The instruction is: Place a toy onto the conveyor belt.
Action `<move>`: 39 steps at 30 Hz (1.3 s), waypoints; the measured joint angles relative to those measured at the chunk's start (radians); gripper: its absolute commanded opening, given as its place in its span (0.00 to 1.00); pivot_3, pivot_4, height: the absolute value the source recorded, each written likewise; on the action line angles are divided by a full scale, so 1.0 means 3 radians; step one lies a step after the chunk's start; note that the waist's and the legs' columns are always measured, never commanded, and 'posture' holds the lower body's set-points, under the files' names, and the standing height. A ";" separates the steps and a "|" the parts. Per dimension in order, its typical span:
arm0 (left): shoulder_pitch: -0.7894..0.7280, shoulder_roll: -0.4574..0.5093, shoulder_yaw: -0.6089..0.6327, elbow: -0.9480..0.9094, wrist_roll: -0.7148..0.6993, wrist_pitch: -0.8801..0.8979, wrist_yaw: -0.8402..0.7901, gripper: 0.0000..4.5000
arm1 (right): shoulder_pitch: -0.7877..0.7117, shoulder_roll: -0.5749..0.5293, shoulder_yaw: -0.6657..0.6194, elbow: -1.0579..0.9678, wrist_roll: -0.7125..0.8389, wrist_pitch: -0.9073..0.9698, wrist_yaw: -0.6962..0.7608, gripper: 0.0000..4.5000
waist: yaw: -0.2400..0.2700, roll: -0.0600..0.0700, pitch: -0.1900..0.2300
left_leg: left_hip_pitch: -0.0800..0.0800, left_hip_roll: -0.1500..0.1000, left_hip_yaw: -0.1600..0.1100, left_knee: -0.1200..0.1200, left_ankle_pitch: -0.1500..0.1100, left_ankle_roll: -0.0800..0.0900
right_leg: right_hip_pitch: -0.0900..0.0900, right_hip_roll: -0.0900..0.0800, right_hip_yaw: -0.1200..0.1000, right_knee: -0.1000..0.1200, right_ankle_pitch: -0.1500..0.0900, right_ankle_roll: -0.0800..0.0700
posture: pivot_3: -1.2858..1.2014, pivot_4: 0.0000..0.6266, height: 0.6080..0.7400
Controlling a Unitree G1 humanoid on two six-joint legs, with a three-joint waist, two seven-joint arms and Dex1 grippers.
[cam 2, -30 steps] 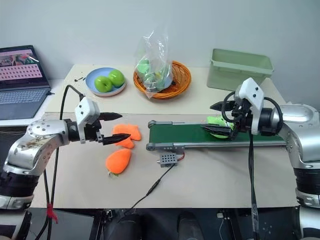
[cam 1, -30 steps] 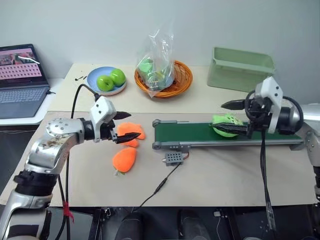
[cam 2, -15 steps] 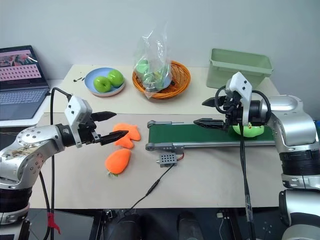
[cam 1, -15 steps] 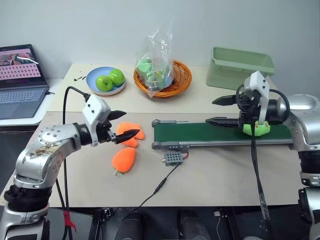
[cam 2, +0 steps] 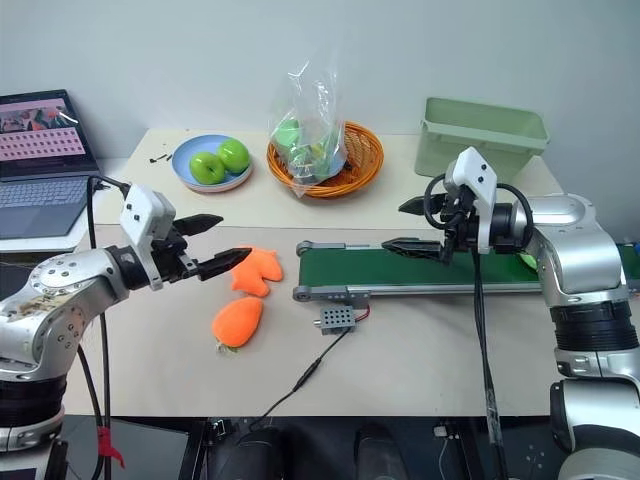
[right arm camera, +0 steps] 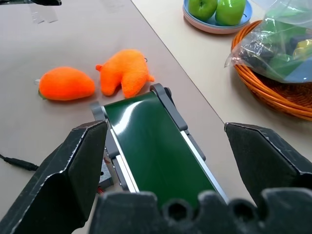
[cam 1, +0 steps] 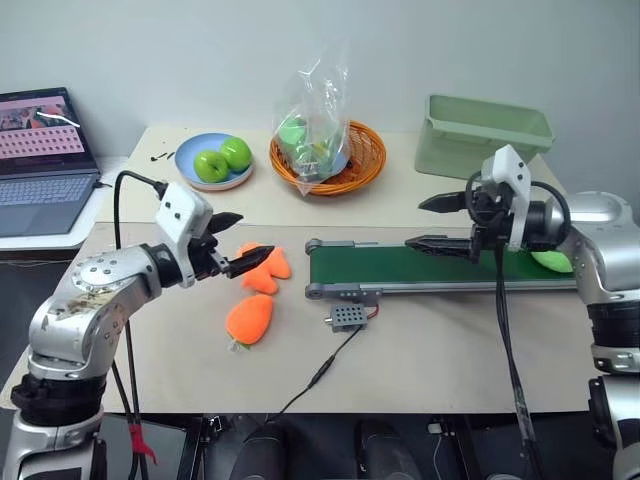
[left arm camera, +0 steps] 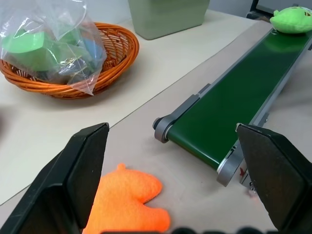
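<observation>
The toy (cam 1: 552, 262), a lime-green plush, lies on the far right end of the conveyor belt (cam 1: 400, 267), partly hidden behind my right arm. It is also at the belt's distant end in the left wrist view (left arm camera: 292, 19). My right gripper (cam 1: 415, 222) hovers open and empty over the middle of the belt, pointing toward its left end. My left gripper (cam 1: 255, 236) is open and empty high above the orange plush toys, left of the belt. The belt's dark green surface (right arm camera: 156, 146) runs between the right gripper's spread fingers.
Two orange plush toys (cam 1: 262, 268) (cam 1: 248, 318) lie left of the belt. At the back stand a blue plate with green apples (cam 1: 213, 160), a wicker basket holding a plastic bag (cam 1: 325, 150) and a pale green bin (cam 1: 480, 135). A laptop (cam 1: 40, 160) sits far left. A small grey box with a cable (cam 1: 347, 316) sits in front of the belt.
The toy was between my right gripper's fingers on the belt; it has since travelled right along the belt to the far end. The right gripper stays open over the belt.
</observation>
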 measured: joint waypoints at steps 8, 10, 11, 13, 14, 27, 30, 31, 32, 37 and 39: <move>-0.0007 0.0012 -0.0024 0.0003 0.0024 -0.0002 -0.0033 0.99 | 0.0018 0.0000 -0.0007 -0.0011 0.0001 0.0001 -0.0043 1.00 | -0.0002 0.0000 0.0000 | 0.0000 0.0000 0.0000 0.0000 0.0000 0.0000 | 0.0000 0.0000 0.0000 0.0000 0.0000 0.0000 | 0.52 0.24 1.00; -0.0007 0.0014 -0.0037 0.0003 0.0026 -0.0002 -0.0053 0.99 | 0.0033 0.0000 -0.0007 -0.0011 0.0001 0.0001 -0.0056 1.00 | -0.0002 0.0000 0.0000 | 0.0000 0.0000 0.0000 0.0000 0.0000 0.0000 | 0.0000 0.0000 0.0000 -0.0001 0.0000 0.0000 | 0.52 0.24 1.00; -0.0009 0.0014 -0.0041 0.0010 0.0026 -0.0002 -0.0068 0.99 | 0.0039 0.0000 -0.0007 -0.0011 0.0002 0.0001 -0.0058 1.00 | -0.0002 0.0000 0.0000 | 0.0000 0.0000 0.0000 0.0000 0.0000 0.0000 | 0.0000 0.0000 0.0000 0.0000 0.0000 0.0000 | 0.52 0.24 1.00; -0.0028 0.0014 -0.0042 0.0038 0.0025 -0.0002 -0.0079 0.99 | 0.0044 0.0000 -0.0008 -0.0013 0.0002 0.0001 -0.0061 1.00 | -0.0002 0.0000 0.0000 | 0.0000 0.0000 0.0000 0.0000 0.0000 0.0000 | 0.0000 0.0000 0.0000 0.0000 0.0000 0.0000 | 0.52 0.24 1.00; -0.0040 0.0014 -0.0042 0.0053 0.0026 -0.0002 -0.0084 0.99 | 0.0049 0.0000 -0.0012 -0.0019 0.0002 0.0001 -0.0062 1.00 | -0.0002 0.0000 0.0000 | 0.0000 0.0000 0.0000 0.0000 0.0000 0.0000 | 0.0000 0.0000 0.0000 0.0000 0.0000 0.0000 | 0.52 0.24 1.00; -0.0137 0.0008 -0.0058 0.0107 0.0024 -0.0002 -0.0112 0.99 | 0.0103 -0.0001 -0.0114 -0.0102 0.0003 0.0033 -0.0097 1.00 | -0.0003 0.0000 0.0000 | 0.0000 0.0000 0.0000 0.0000 0.0000 0.0000 | 0.0000 0.0000 0.0000 -0.0001 0.0000 0.0000 | 0.52 0.24 1.00; -0.0165 0.0004 -0.0065 0.0141 0.0026 -0.0002 -0.0115 0.99 | 0.0123 -0.0001 -0.0122 -0.0120 0.0003 0.0048 -0.0128 1.00 | -0.0002 0.0000 0.0000 | 0.0000 0.0000 0.0000 0.0000 0.0000 0.0000 | 0.0000 0.0000 0.0000 0.0000 0.0000 0.0000 | 0.52 0.24 1.00; -0.0183 -0.0005 -0.0069 0.0149 0.0026 -0.0003 -0.0114 0.99 | 0.0132 -0.0001 -0.0125 -0.0131 0.0003 0.0050 -0.0133 1.00 | -0.0001 0.0000 0.0000 | 0.0000 0.0000 0.0000 0.0000 0.0000 0.0000 | 0.0000 0.0000 0.0000 -0.0001 0.0000 0.0000 | 0.52 0.24 1.00; -0.0201 -0.0015 -0.0078 0.0159 0.0028 -0.0004 -0.0112 0.99 | 0.0142 -0.0001 -0.0129 -0.0137 0.0003 0.0051 -0.0137 1.00 | -0.0001 0.0000 0.0000 | 0.0000 0.0000 0.0000 0.0000 0.0000 0.0000 | 0.0000 0.0000 0.0000 -0.0001 0.0000 0.0000 | 0.52 0.24 1.00; -0.0244 -0.0032 -0.0131 0.0224 0.0032 -0.0012 -0.0116 0.99 | 0.0208 -0.0001 -0.0140 -0.0138 0.0003 0.0051 -0.0163 1.00 | -0.0001 0.0000 0.0000 | 0.0000 0.0000 0.0000 0.0000 0.0000 0.0000 | 0.0000 0.0000 0.0000 -0.0001 0.0000 0.0000 | 0.52 0.24 1.00; -0.0257 -0.0033 -0.0137 0.0245 0.0033 -0.0013 -0.0118 0.99 | 0.0210 -0.0001 -0.0146 -0.0138 0.0003 0.0052 -0.0168 1.00 | -0.0005 0.0000 0.0000 | 0.0000 0.0000 0.0000 0.0000 0.0000 0.0000 | 0.0000 0.0000 0.0000 -0.0001 0.0000 0.0000 | 0.52 0.24 1.00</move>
